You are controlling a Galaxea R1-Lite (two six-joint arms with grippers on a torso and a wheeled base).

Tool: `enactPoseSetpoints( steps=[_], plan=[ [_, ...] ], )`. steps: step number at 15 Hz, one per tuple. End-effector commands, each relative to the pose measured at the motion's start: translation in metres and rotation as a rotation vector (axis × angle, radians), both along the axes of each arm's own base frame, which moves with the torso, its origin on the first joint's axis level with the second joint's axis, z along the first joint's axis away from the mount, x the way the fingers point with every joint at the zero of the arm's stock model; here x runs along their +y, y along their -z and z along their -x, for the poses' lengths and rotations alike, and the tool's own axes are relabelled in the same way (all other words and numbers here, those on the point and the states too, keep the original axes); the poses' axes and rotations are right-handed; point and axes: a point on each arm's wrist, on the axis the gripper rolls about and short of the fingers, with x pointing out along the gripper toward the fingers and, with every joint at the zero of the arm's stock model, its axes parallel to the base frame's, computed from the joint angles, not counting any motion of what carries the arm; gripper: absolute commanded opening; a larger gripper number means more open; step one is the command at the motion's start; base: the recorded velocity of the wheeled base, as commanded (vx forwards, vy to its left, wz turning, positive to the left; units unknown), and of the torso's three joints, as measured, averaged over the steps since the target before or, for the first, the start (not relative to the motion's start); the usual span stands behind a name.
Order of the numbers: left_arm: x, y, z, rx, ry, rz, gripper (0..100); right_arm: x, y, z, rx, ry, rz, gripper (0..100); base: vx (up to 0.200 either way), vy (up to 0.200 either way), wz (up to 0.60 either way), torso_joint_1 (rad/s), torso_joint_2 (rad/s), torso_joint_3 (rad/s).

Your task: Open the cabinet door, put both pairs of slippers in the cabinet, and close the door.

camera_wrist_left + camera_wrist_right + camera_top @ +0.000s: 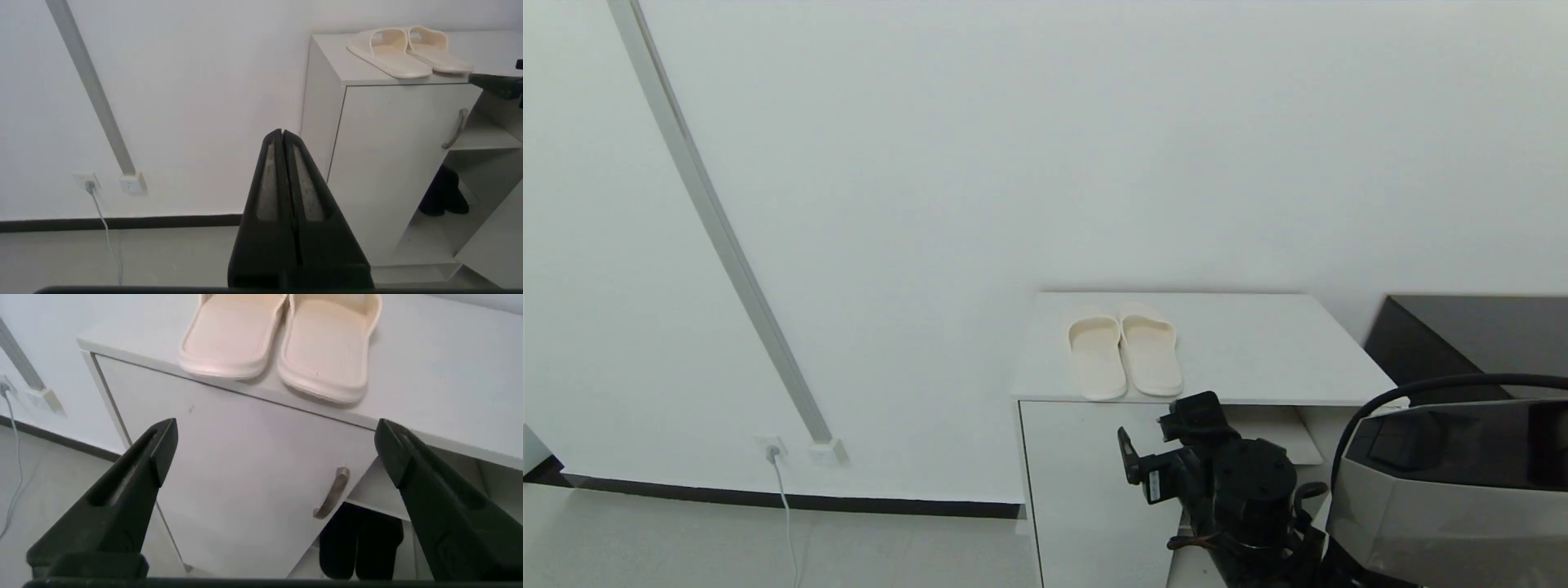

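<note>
Slippers [1125, 353] sit atop the cabinet [1258, 343], right gripper [278, 437] spread wide before its door [245, 482], left gripper [283, 143] pressed together.

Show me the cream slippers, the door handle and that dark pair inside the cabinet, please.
cream slippers [1097, 359]: head view, on the footbed of one slipper.
door handle [330, 492]: right wrist view, on the middle of the bar.
dark pair [337, 543]: right wrist view, on the side of one of them.

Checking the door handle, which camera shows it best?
Right wrist view: the handle is close and unblocked. Left wrist view shows it farther off; in the head view the right arm covers that door edge.
</note>
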Motion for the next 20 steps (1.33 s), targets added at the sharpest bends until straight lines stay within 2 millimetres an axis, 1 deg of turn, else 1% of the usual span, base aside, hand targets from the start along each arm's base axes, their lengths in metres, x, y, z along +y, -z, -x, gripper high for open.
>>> enactPoseSetpoints(
  steps=[1, 2, 4, 6, 7, 10, 11, 12, 15, 20],
  plan=[
    [0.000, 0.000, 0.000, 0.001, 0.000, 0.000, 0, -0.001, 0.003, -0.002, 0.006, 0.005, 0.010, 100, 0.000, 0.000, 0.00, 0.000, 0.00, 0.000],
    [0.000, 0.000, 0.000, 0.001, 0.000, 0.000, 0, -0.002, 0.002, -0.003, 0.000, 0.006, 0.007, 100, 0.000, 0.000, 0.00, 0.000, 0.00, 0.000],
    [0.000, 0.000, 0.000, 0.001, 0.000, -0.002, 0, 0.003, -0.016, -0.008, -0.003, 0.004, -0.007, 100, 0.000, 0.000, 0.00, 0.000, 0.00, 0.000],
    [0.000, 0.000, 0.000, 0.001, 0.000, -0.002, 0, 0.007, -0.044, -0.013, 0.065, 0.012, -0.017, 100, 0.000, 0.000, 0.00, 0.000, 0.00, 0.000],
    [0.000, 0.000, 0.000, 0.001, 0.000, -0.003, 0, 0.010, -0.067, -0.016, 0.124, 0.019, -0.013, 100, 0.000, 0.000, 0.00, 0.000, 0.00, 0.000],
    [0.000, 0.000, 0.000, 0.001, 0.000, -0.003, 0, 0.019, -0.101, -0.018, 0.222, 0.036, -0.033, 100, 0.000, 0.000, 0.00, 0.000, 0.00, 0.000],
    [0.000, 0.000, 0.000, 0.001, 0.000, -0.002, 0, 0.021, -0.109, -0.016, 0.255, 0.045, -0.033, 100, 0.000, 0.000, 0.00, 0.000, 0.00, 0.000],
    [0.000, 0.000, 0.000, 0.001, 0.000, -0.002, 0, 0.023, -0.111, -0.015, 0.260, 0.040, -0.031, 100, 0.000, 0.000, 0.00, 0.000, 0.00, 0.000],
    [0.000, 0.000, 0.000, 0.001, 0.000, -0.002, 0, 0.027, -0.110, -0.009, 0.267, 0.025, -0.028, 100, 0.000, 0.000, 0.00, 0.000, 0.00, 0.000],
    [0.000, 0.000, 0.000, 0.001, 0.000, -0.003, 0, 0.030, -0.101, -0.008, 0.282, 0.019, -0.014, 100, 0.200, 0.000, 0.00, 0.000, 0.00, 0.000]
  ],
)
